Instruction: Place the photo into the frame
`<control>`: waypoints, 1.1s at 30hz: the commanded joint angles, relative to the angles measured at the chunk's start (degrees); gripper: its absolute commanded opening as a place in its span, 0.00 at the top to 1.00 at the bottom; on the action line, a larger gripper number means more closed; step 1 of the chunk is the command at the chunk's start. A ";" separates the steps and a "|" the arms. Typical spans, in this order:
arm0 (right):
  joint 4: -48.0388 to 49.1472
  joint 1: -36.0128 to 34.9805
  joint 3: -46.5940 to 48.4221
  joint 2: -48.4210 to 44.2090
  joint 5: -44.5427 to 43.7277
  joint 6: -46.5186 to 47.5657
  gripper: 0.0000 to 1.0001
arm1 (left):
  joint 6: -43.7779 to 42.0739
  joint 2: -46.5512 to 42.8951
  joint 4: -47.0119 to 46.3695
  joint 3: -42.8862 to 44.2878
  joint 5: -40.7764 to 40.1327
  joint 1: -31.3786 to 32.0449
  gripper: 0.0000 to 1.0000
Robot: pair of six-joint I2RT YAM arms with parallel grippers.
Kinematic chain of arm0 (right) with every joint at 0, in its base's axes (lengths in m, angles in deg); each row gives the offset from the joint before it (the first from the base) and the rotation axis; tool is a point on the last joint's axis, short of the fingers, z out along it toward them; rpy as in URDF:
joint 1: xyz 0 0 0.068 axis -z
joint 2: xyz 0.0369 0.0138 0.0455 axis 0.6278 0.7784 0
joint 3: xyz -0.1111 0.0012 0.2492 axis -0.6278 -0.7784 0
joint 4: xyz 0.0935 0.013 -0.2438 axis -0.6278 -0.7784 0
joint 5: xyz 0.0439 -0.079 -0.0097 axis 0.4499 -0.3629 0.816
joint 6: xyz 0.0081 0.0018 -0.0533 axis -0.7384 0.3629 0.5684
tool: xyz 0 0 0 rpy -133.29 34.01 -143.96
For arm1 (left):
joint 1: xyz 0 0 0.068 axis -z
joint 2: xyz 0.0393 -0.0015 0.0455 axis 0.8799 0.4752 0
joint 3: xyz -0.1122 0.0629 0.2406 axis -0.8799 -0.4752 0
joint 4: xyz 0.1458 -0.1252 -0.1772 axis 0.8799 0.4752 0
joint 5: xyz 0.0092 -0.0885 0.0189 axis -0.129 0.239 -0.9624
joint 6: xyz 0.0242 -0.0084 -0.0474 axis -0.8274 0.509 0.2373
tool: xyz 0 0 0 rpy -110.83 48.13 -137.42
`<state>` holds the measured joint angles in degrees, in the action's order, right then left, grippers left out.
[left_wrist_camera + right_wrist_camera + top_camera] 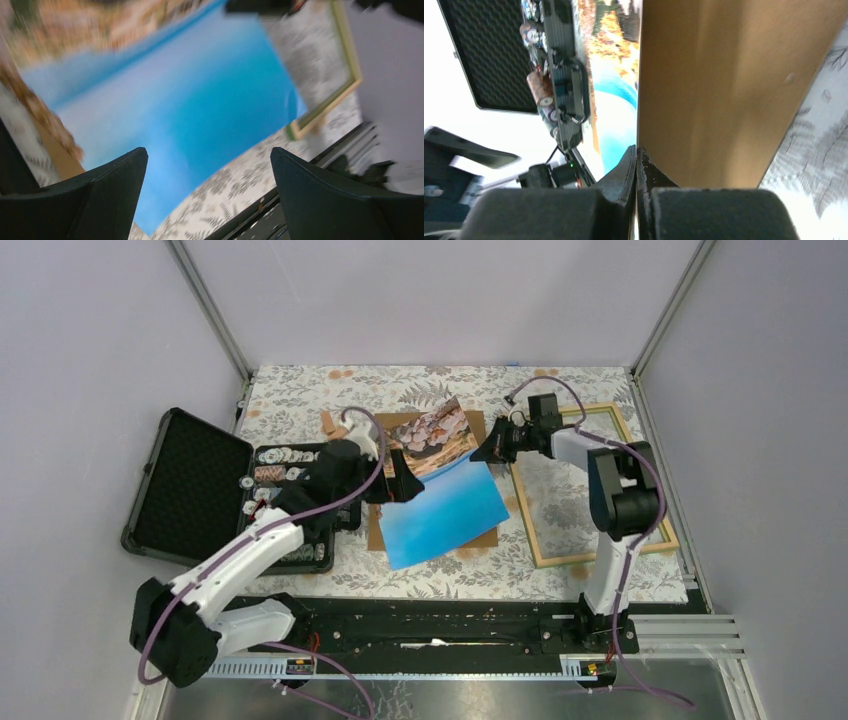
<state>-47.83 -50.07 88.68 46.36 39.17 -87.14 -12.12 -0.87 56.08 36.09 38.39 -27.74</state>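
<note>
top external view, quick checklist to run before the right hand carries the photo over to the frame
1. Right hand shut on the edge of the blue sea-and-coast photo print: ok.
2. Left hand open and holding nothing: ok.
3. Photo clear of the flat brown backing board: not ok, it overlaps the board.
4. Opening of the thin rectangular wooden frame empty: ok where visible; the right arm hides part.
5. Frame lying correct side up: cannot tell.
</note>
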 commanded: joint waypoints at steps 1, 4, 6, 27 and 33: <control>-23.50 0.16 4.67 -12.11 -4.73 12.98 1.00 | -6.86 -5.05 4.83 12.43 0.74 -0.23 0.01; -35.62 0.19 6.02 -18.38 -12.48 19.01 1.00 | -8.39 -7.04 4.96 16.86 1.00 -0.27 0.01; -41.77 0.39 7.00 -22.09 -19.42 21.59 1.00 | -9.04 -8.27 3.39 17.80 1.86 -0.23 0.01; -84.25 3.05 50.10 -31.54 -68.71 45.44 1.00 | -14.07 -12.53 1.33 12.83 -1.15 5.90 0.01; -83.31 -0.41 44.80 -25.94 -67.39 44.38 1.00 | -14.45 -12.26 1.63 12.87 -1.24 6.67 0.01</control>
<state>-129.25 -47.62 138.45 15.45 -24.50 -44.15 -25.28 -12.35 59.38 48.81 38.30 -21.29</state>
